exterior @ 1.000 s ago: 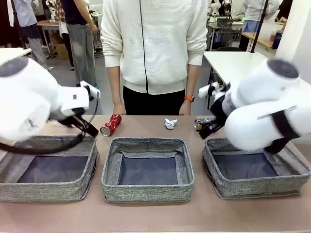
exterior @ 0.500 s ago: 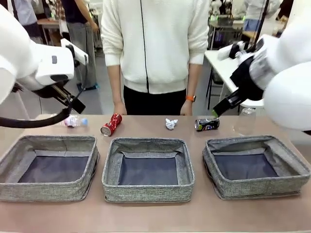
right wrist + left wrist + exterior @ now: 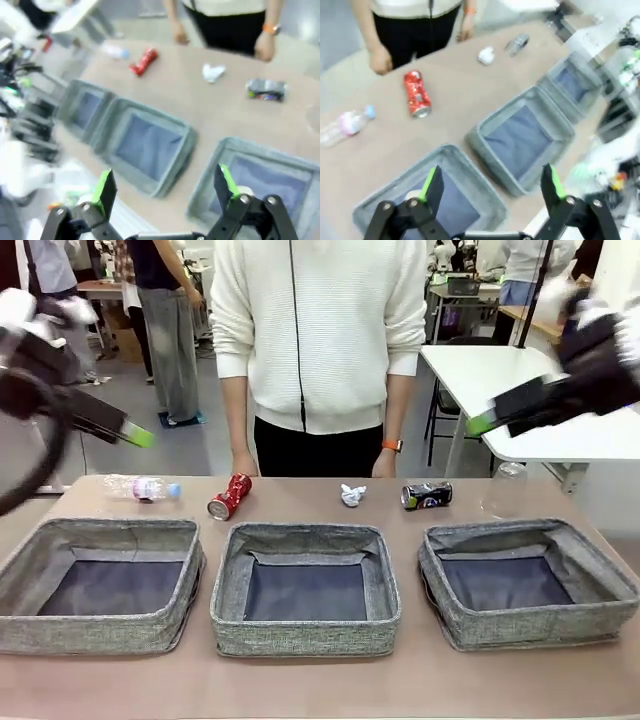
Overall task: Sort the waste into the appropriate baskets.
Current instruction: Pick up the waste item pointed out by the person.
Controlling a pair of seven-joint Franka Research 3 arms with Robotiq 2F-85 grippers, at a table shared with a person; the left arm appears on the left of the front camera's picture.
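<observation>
From the front, three low grey woven-fabric baskets (image 3: 305, 637) with dark floors stand in a row along the near edge of the tan bench (image 3: 320, 685). Along the far edge lie a clear plastic bottle with a blue cap (image 3: 142, 488), a crushed red drink can (image 3: 228, 497), a small white crumpled paper wad (image 3: 351, 495) and a dark drink can (image 3: 427, 495). A clear cup (image 3: 505, 490) stands near the far right corner. The left fingers (image 3: 138, 435) and right fingers (image 3: 482, 423) hang blurred, high above the bench's side edges. From the left wrist, the left fingers stand wide apart over the baskets, gripping nothing. From the right wrist, the right fingers are equally wide, nothing between them.
</observation>
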